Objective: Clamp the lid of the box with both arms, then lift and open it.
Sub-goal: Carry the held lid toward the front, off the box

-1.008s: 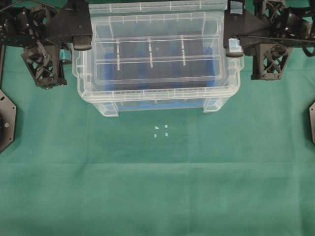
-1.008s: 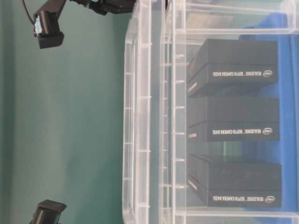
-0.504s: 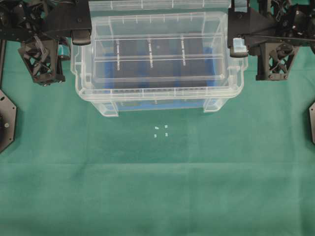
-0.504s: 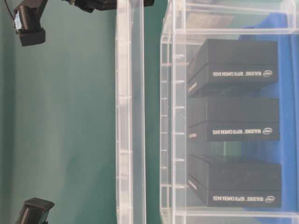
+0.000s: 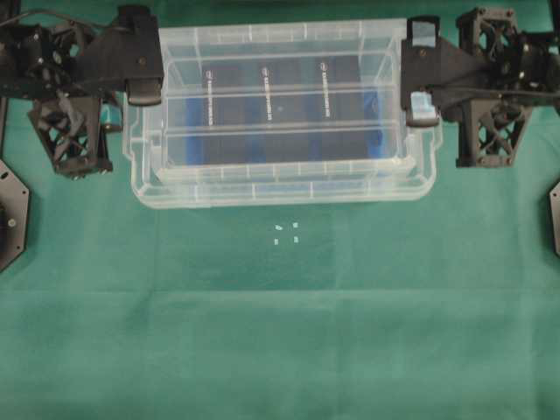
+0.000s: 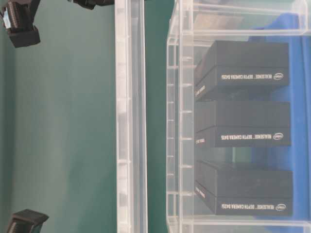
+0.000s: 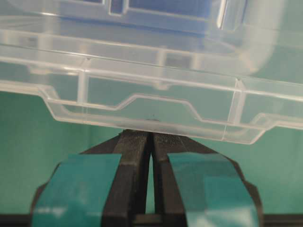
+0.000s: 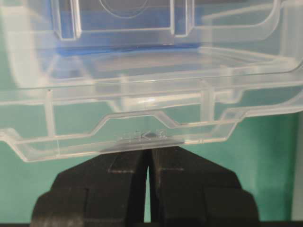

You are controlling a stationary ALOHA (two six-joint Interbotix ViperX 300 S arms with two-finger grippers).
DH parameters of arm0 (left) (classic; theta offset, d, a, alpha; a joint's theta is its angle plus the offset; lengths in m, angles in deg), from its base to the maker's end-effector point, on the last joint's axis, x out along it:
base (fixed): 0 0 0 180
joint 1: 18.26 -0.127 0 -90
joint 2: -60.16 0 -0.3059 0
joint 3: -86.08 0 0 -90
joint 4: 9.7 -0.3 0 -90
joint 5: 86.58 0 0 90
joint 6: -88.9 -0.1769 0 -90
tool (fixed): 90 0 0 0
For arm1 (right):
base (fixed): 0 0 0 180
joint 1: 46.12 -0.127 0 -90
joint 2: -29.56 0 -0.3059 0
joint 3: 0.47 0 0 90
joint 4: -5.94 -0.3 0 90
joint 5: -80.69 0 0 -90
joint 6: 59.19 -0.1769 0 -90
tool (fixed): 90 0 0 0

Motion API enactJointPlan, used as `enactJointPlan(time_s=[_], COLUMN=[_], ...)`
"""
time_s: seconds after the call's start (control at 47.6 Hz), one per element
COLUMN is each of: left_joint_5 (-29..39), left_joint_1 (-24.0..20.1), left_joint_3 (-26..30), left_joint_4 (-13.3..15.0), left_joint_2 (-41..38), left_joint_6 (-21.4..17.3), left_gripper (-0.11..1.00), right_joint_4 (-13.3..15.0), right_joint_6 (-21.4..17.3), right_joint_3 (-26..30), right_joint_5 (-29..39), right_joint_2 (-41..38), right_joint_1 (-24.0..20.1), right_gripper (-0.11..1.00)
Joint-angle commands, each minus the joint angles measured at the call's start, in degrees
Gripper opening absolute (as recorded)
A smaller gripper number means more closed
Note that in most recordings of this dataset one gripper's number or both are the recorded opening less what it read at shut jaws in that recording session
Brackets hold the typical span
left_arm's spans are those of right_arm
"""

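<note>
The clear lid (image 5: 280, 188) hangs level above the box, held by its two side tabs. In the table-level view the lid (image 6: 130, 121) stands well apart from the box (image 6: 180, 121). The box is a deep clear tub with a blue bottom and three black blocks (image 6: 243, 124) inside. My left gripper (image 5: 144, 87), with teal tape, is shut on the lid's left tab (image 7: 156, 101), its tips (image 7: 151, 135) pinched at the tab's edge. My right gripper (image 5: 420, 105) is shut on the right tab (image 8: 142, 127), its tips (image 8: 149, 150) pinched the same way.
Green cloth covers the table. Small white marks (image 5: 286, 233) lie in front of the box. Black base plates sit at the left edge (image 5: 10, 214) and right edge (image 5: 554, 214). The wrist lattice frames (image 5: 72, 136) (image 5: 490, 131) hang beside the box's ends.
Both arms have raised the lid further off the box. The gap between lid and box has widened, and the lid now sits level.
</note>
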Motion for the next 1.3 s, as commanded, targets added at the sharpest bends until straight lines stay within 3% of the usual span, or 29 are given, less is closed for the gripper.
enactJointPlan(time_s=[0.0,0.231,0.798,1.281], left_joint_5=[-1.2,-1.3,-1.3,-1.2], left_joint_1=[2.7,8.4,20.3,29.0], left_joint_3=[3.0,3.0,3.0,4.2], left_joint_4=[0.6,0.6,0.3,-0.4], left_joint_2=[0.6,0.7,0.0,-2.0], left_joint_6=[2.0,6.4,17.2,25.8], left_gripper=[0.02,0.02,0.02,0.02], right_joint_4=[-0.2,0.3,6.9,9.0], right_joint_6=[-2.0,-6.8,-23.1,-32.9], right_joint_3=[3.2,3.3,4.1,7.6], right_joint_5=[-0.6,0.7,4.6,8.7], right_joint_2=[0.3,0.3,-0.7,-5.3], right_joint_1=[-3.4,-8.0,-21.9,-32.0], right_gripper=[0.0,0.0,0.0,0.0])
